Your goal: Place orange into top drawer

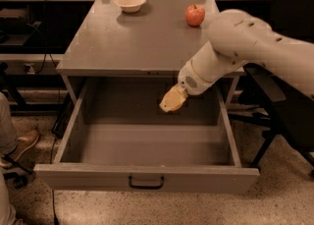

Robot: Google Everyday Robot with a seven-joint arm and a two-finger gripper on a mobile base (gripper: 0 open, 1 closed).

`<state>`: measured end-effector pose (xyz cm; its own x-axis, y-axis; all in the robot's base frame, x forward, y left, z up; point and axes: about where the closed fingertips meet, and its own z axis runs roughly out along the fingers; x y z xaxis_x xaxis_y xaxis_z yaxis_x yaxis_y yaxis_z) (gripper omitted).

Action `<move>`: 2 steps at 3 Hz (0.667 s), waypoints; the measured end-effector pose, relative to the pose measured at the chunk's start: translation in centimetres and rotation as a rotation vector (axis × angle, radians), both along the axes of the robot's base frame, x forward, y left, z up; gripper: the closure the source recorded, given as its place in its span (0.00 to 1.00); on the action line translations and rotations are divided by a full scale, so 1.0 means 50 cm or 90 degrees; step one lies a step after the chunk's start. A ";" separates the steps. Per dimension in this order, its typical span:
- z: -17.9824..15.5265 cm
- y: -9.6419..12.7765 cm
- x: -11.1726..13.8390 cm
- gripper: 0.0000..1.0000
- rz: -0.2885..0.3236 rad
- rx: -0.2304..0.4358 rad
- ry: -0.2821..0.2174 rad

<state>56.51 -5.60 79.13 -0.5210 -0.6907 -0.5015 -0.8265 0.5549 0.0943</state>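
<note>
The top drawer (pixel 206 176) is pulled wide open under the grey tabletop; its black bar handle (pixel 146 183) is at the centre of the front panel. Nothing shows on the drawer floor. My gripper (pixel 170 103) hangs on the white arm inside the drawer opening, near the back and right of centre, above the floor. It is shut on the orange (pixel 172 99), a small yellow-orange lump that the gripper largely wraps.
A red apple (pixel 195 14) and a pale bowl (pixel 130 1) sit at the back of the tabletop (pixel 127 42). A black chair (pixel 289 106) stands to the right. A person's shoe (pixel 19 145) is at the left on the floor.
</note>
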 end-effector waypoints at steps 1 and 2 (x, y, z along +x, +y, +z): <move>-0.102 0.098 0.003 1.00 0.015 0.027 0.013; -0.149 0.160 0.030 1.00 0.014 0.058 -0.007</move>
